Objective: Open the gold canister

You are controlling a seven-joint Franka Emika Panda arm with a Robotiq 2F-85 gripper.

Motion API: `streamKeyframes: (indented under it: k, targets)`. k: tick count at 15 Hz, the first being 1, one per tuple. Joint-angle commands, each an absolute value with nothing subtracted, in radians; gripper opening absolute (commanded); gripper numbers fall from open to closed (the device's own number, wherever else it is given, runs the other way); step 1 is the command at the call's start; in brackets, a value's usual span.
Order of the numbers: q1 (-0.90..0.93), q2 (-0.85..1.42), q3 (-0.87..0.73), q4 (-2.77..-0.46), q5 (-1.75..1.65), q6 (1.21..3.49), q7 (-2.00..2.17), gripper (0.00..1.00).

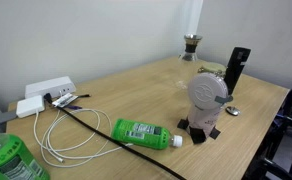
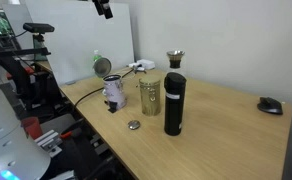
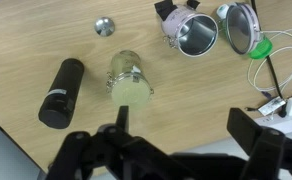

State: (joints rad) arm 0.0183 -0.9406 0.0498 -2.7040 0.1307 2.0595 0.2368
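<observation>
Gold canister [image 3: 129,82] standing upright on a wooden surface [image 3: 21,40], black cylinder [image 3: 61,92] just beside it, small round disc [image 3: 106,26] near, hand [image 3: 181,118] above, fingers spread wide, holding nothing

On wooden table [image 1: 136,90]: green bottle [image 1: 146,133] lying; pale pink canister with open lid [image 1: 207,92] near black cylinder [image 1: 236,68].

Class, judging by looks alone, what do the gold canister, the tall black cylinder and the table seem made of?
The gold canister looks like metal: dull gold-tan with a soft sheen. The black cylinder is matte black, plastic or coated metal; cannot tell which. The table is pale wood or wood-look laminate, showing grain streaks.
</observation>
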Motion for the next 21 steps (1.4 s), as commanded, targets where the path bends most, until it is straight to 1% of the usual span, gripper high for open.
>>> streamKeyframes:
  k: [1, 8, 12, 17, 20, 21]
  targets:
    - [0.007, -0.94, 0.059, -2.702, 0.14, 2.057, 0.228, 1.0]
    - [-0.005, -0.93, 0.067, -2.701, 0.139, 2.053, 0.251, 1.0]
    - [-0.094, -0.867, 0.14, -2.717, 0.094, 2.063, 0.431, 1.0]
    - [-0.189, -0.733, 0.22, -2.713, 0.041, 2.061, 0.67, 1.0]
    - [-0.188, -0.64, 0.212, -2.699, 0.065, 2.038, 0.811, 1.0]
    - [-0.156, -0.696, 0.191, -2.731, 0.037, 2.059, 0.76, 1.0]
